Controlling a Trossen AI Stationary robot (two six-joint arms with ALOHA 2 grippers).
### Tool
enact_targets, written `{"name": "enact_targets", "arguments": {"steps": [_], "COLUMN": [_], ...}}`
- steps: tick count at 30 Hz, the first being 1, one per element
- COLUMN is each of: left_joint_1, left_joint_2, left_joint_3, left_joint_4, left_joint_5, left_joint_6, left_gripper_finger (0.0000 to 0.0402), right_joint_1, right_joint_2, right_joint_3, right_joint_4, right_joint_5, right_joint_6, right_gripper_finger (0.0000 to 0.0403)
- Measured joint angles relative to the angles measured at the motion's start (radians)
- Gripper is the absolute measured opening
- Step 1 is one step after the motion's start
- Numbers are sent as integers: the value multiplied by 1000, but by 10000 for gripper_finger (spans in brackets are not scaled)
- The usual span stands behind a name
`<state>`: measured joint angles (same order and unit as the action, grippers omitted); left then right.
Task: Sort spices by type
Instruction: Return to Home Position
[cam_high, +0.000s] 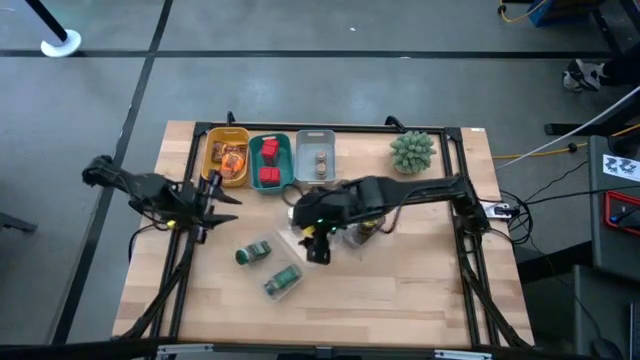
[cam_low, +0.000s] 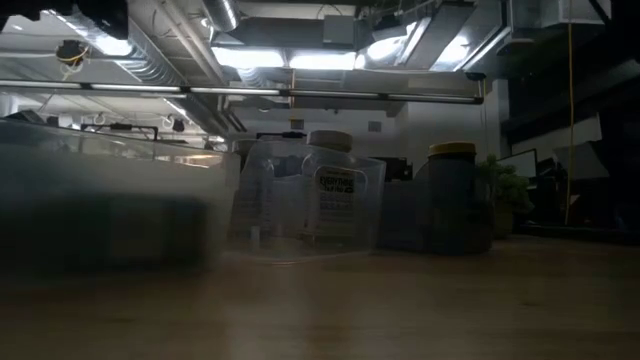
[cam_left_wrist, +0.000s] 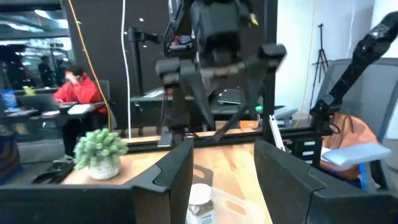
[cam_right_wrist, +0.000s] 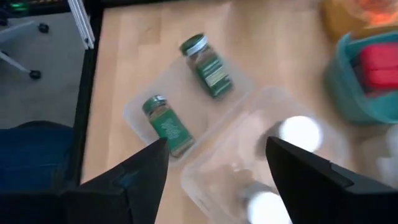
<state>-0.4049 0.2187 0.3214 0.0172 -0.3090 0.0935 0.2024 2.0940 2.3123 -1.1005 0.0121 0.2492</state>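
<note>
Sort looks close to done; nothing loose on the bare table that the views show.
- Orange packets (cam_high: 230, 160) are in the yellow bin (cam_high: 208, 150). It's a crumpled cluster, can't count them.
- Red cubes (cam_high: 269, 150) are in the teal bin (cam_high: 288, 165), at least two.
- Brown jars (cam_high: 322, 158) are in the grey bin (cam_high: 331, 150), looks like two.
- Green-label jars (cam_right_wrist: 208, 65): two, lying on their sides in the near clear tray (cam_right_wrist: 186, 93).
- White-capped bottles (cam_right_wrist: 298, 132): two caps visible in the second clear tray (cam_right_wrist: 239, 158), which touches the first.
- Yellow-lidded jar (cam_low: 452, 200): one, upright right by that second tray. Can't tell whether it sits in it or just beside it; the arm covers it from above.

Right gripper (cam_right_wrist: 217, 143) hangs over the two clear trays, fingers spread wide, holding nothing. Left gripper (cam_left_wrist: 222, 148) is parked at the table's left edge near the yellow bin, fingers also apart and empty.

Likely left: confirm the yellow-lidded jar's spot and pull the right arm back. The plant (cam_high: 412, 150) isn't part of the sort.
</note>
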Motion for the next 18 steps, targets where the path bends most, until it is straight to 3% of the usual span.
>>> {"name": "enact_targets", "arguments": {"steps": [6, 12, 18], "left_joint_1": [0, 0, 0], "left_joint_2": [-213, -209, -213], "left_joint_3": [0, -6, -51], "left_joint_4": [-200, -271, -303], "left_joint_5": [-7, -82, -120], "left_joint_6": [19, -10, -36], "left_gripper_finger": [155, 155, 155], "right_joint_1": [7, 33, 68], "right_joint_2": [-126, -211, -244], "right_joint_3": [0, 0, -4], "right_joint_4": [-85, -219, -341], "right_joint_5": [133, 295, 311], "right_joint_6": [-58, -139, -154], "right_gripper_finger": [269, 269, 269]}}
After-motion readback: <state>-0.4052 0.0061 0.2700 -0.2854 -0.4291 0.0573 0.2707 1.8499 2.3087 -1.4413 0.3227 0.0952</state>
